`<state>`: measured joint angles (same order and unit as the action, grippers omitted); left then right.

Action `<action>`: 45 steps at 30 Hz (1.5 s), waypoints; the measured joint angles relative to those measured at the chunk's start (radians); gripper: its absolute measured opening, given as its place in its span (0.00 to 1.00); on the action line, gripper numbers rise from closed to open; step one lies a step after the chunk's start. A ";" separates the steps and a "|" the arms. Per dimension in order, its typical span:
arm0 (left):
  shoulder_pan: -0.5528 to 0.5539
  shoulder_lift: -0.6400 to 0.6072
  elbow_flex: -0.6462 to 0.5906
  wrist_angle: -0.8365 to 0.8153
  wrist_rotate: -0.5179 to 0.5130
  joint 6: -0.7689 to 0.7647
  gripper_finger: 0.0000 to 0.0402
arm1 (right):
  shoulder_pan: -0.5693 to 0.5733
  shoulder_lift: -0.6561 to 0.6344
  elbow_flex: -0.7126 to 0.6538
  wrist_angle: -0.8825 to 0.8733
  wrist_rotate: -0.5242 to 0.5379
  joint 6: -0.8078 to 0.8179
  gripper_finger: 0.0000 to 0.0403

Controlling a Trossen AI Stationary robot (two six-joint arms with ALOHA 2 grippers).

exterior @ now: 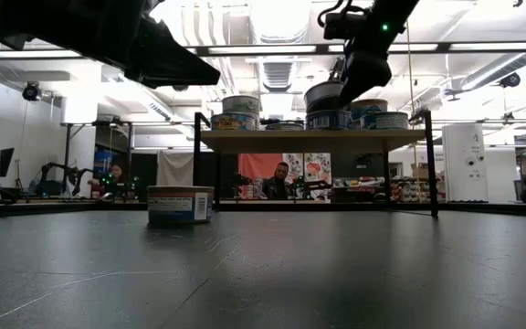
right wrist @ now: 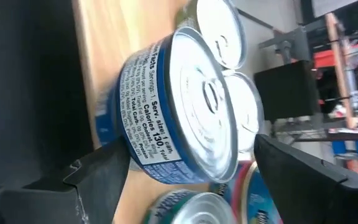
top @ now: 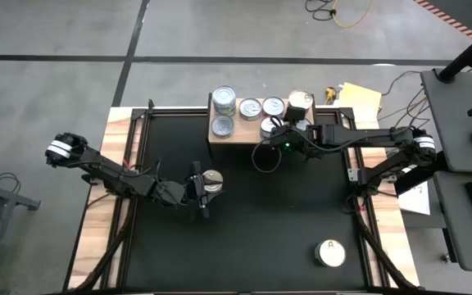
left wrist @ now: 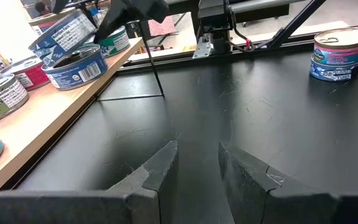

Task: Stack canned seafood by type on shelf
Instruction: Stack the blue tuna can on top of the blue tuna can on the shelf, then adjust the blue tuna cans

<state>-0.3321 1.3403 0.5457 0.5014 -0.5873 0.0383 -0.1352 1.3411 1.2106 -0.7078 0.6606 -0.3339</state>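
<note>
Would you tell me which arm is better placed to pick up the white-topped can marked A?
Probably the right. Its gripper sits at the shelf on the same side as that can, fingers spread; the left gripper hovers by another can.

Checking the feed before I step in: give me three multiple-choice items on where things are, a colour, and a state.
1. Where is the white-topped can marked A?
A) on the floor
B) on the black tabletop, on the right arm's side
C) atop another can

2. What colour is the label of the can between the right gripper fingers?
A) blue
B) red
C) green

3. How does the tabletop can beside the left gripper sit?
A) on its side
B) upside down on another can
C) upright on its base

Answers:
1 B: the high view shows it alone on the tabletop.
2 A: the right wrist view shows a blue band with white print.
3 C: the low view shows it standing flat, with its label facing out.
</note>
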 joint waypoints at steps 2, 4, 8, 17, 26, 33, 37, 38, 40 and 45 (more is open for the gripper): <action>0.000 0.000 0.000 0.000 0.000 0.000 0.25 | 0.000 0.000 0.000 -0.003 -0.018 0.024 0.83; 0.000 0.000 0.000 0.000 0.000 0.000 0.25 | 0.000 0.000 0.000 -0.013 -0.018 0.046 0.84; 0.000 0.000 0.000 0.000 0.000 -0.004 0.25 | -0.002 0.000 0.000 -0.049 -0.018 0.101 0.86; 0.000 0.000 0.000 0.000 0.000 -0.020 0.25 | -0.003 0.000 0.010 -0.073 -0.069 0.167 0.88; 0.000 0.000 0.000 0.000 0.000 -0.022 0.25 | -0.003 0.000 0.032 -0.070 -0.067 0.188 0.88; -0.001 0.000 0.000 0.000 0.002 -0.055 0.25 | 0.028 -0.012 0.082 -0.107 -0.068 0.267 0.88; -0.003 0.000 0.000 0.000 0.030 -0.107 0.25 | 0.081 -0.044 0.088 -0.100 -0.089 0.319 0.87; -0.003 0.000 0.000 0.000 0.037 -0.120 0.25 | 0.094 -0.051 0.088 -0.090 -0.102 0.330 0.87; -0.003 0.000 0.000 0.003 0.055 -0.146 0.25 | 0.120 -0.064 0.085 -0.077 -0.133 0.349 0.85; -0.005 0.001 0.000 0.080 0.081 -0.163 0.25 | 0.202 -0.080 0.079 -0.073 -0.134 0.408 0.79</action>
<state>-0.3374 1.3410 0.5457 0.5818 -0.5065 -0.1250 0.0668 1.2609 1.2892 -0.7808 0.5265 0.0746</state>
